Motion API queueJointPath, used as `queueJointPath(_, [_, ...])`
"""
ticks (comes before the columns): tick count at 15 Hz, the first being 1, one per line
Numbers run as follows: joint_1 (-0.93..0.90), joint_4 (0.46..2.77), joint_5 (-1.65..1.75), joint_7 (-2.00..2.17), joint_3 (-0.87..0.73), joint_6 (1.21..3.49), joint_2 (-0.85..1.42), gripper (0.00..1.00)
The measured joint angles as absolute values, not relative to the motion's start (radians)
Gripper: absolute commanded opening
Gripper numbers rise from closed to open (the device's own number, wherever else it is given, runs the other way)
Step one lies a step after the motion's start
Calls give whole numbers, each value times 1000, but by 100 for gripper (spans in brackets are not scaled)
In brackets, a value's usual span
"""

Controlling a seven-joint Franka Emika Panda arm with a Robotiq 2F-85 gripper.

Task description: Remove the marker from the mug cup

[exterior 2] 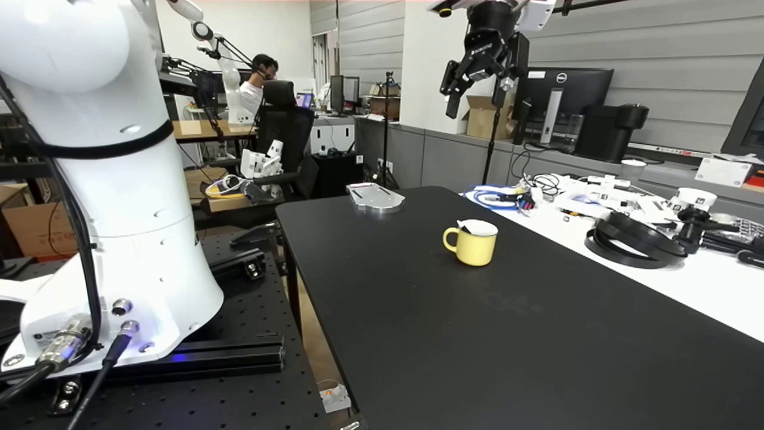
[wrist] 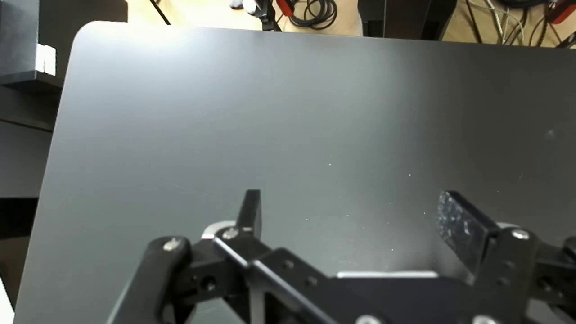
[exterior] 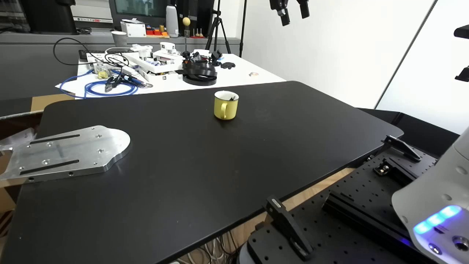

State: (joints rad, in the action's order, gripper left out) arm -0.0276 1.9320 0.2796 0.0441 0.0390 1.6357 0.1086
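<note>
The yellow mug cup, in both exterior views, stands upright on the black tabletop. It has a handle, a dark rim and a pale inside. The marker shows only as a short dark tip inside the mug, leaning on the rim by the handle; the rest of it is hidden in the mug. My gripper, in both exterior views, is high above the table, well above the mug and apart from it. In the wrist view its fingers are wide apart with nothing between them. The mug and marker are out of the wrist view.
A silver metal plate lies at one end of the black table, also seen in an exterior view. A white table with cables and parts adjoins the far edge. The robot base stands on a black perforated platform.
</note>
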Motion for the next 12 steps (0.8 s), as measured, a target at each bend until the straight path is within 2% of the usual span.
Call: queueJointPath(12, [-183, 1599, 331, 233, 69, 1445, 425, 100])
